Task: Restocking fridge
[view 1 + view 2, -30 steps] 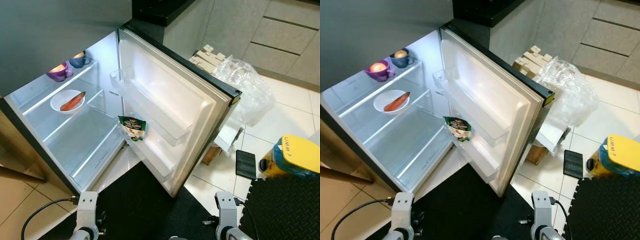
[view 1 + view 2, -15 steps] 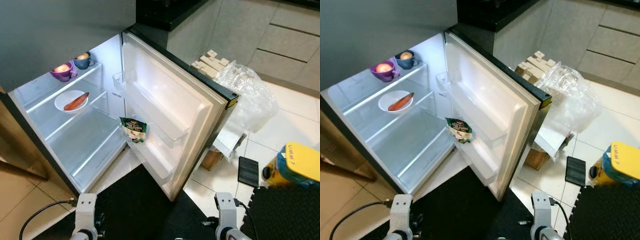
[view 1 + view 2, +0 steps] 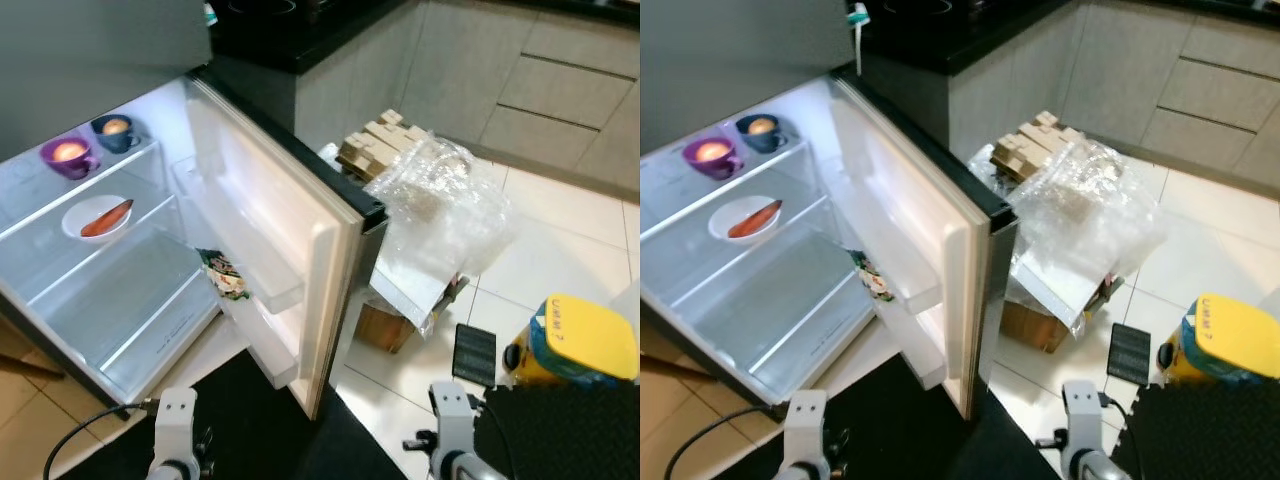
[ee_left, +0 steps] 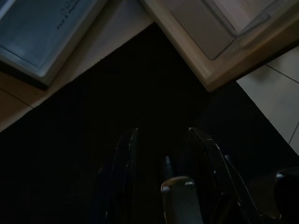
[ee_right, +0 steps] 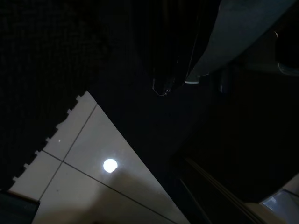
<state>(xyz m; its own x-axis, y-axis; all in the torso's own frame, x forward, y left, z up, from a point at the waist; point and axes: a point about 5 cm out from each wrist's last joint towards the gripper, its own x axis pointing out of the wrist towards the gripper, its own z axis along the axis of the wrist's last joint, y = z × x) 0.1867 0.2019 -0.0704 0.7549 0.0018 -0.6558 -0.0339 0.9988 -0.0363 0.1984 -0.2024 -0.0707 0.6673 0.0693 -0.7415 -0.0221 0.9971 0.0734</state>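
The fridge (image 3: 60, 330) stands open at my left, lit inside. On its top shelf are a purple cup (image 3: 68, 156) and a blue cup (image 3: 115, 131), each holding something round and orange. One shelf down, a white plate (image 3: 103, 217) carries a long orange piece of food. A green packet (image 3: 225, 275) leans in a shelf of the open door (image 3: 270, 215). My left gripper (image 4: 162, 130) hangs low over the black mat, open and holding nothing. My right arm (image 3: 452, 435) is moving over the mat's edge and the tile.
Past the door's edge sits a cardboard box (image 3: 385, 325) under crumpled clear plastic (image 3: 445, 200), with wooden blocks (image 3: 375, 140) behind. A yellow-lidded container (image 3: 585, 340) and a small black pad (image 3: 474, 352) lie on the tiles at right. A black foam mat (image 3: 270, 420) is underfoot; a cable (image 3: 80, 435) trails at left.
The whole picture has shifted: the camera turned right, so the fridge sits further left and more floor and cabinets show. Nothing in the fridge moved. Both arms are moving.
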